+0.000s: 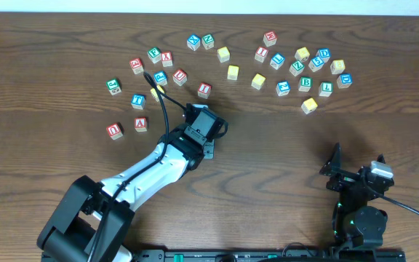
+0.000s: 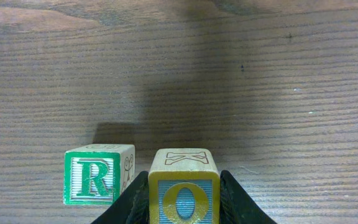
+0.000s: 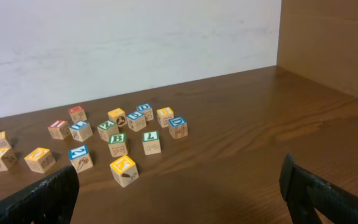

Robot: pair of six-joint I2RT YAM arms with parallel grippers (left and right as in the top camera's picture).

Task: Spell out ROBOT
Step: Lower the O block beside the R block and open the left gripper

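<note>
My left gripper [image 2: 184,182] is shut on a cube with a yellow O [image 2: 184,200], held just above the wood. The green R cube [image 2: 98,175] stands close to its left, a small gap apart. From overhead the left gripper [image 1: 198,116] covers both cubes. The green B cube [image 1: 305,84] [image 3: 117,144] sits in the right cluster. A blue-lettered cube that looks like a T [image 1: 138,100] lies at the left. Yellow-faced cubes [image 1: 233,72] [image 1: 258,81] lie mid-table. My right gripper [image 1: 355,169] [image 3: 179,199] is open and empty near the front right.
Red-lettered cubes [image 1: 140,123] [image 1: 115,130] [image 1: 204,89] lie left of and behind the left gripper. A yellow cube [image 1: 309,105] [image 3: 123,170] sits nearest the right gripper. Several other letter cubes are scattered along the back of the table [image 1: 268,160].
</note>
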